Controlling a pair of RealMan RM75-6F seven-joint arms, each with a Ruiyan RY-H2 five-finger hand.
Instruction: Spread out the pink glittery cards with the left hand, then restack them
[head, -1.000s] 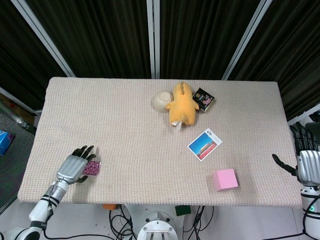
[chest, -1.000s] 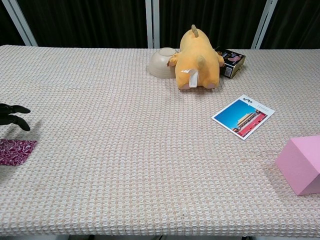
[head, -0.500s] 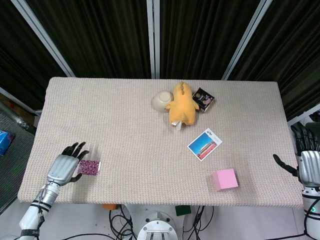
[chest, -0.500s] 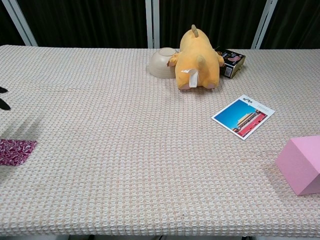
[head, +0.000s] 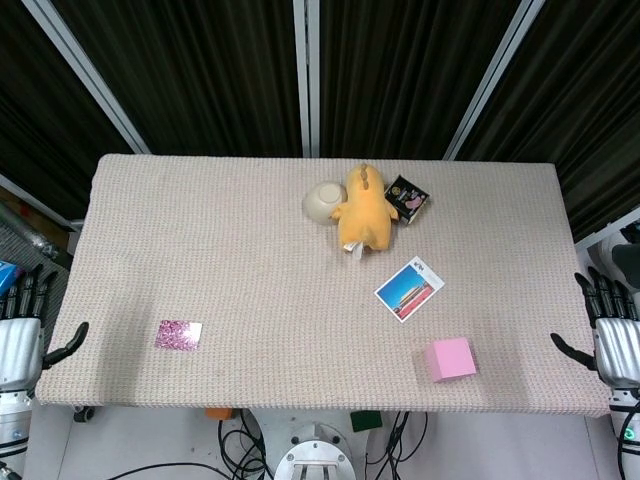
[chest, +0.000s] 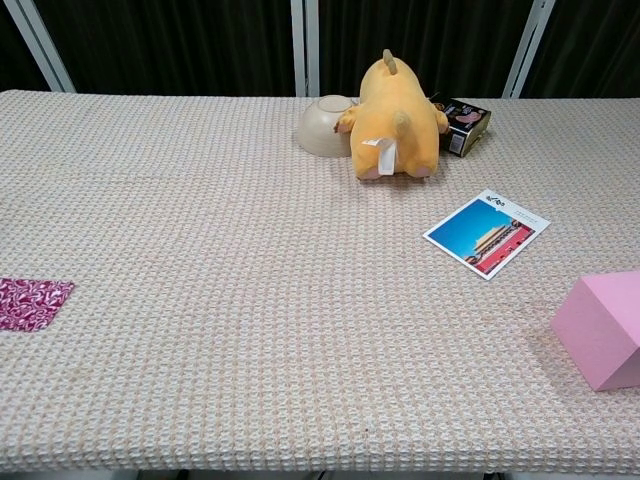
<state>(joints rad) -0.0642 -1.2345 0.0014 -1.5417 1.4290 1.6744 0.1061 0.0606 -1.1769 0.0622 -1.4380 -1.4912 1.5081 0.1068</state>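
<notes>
The pink glittery cards (head: 179, 335) lie in one neat stack on the table near its front left corner; the chest view shows the pink glittery cards (chest: 30, 303) at its left edge. My left hand (head: 20, 335) hangs off the table's left side, well clear of the stack, fingers apart and holding nothing. My right hand (head: 608, 330) hovers beyond the table's right edge, fingers spread and empty. Neither hand appears in the chest view.
A yellow plush toy (head: 362, 207) lies at the back centre beside a tipped cream bowl (head: 322, 200) and a small black packet (head: 407, 198). A postcard (head: 409, 289) and a pink block (head: 451, 358) sit on the right half of the beige cloth-covered table (head: 250, 260).
My left hand has drawn back leftward from the cards and now sits off the table's edge. The stack stays in place. The right hand has barely shifted.
</notes>
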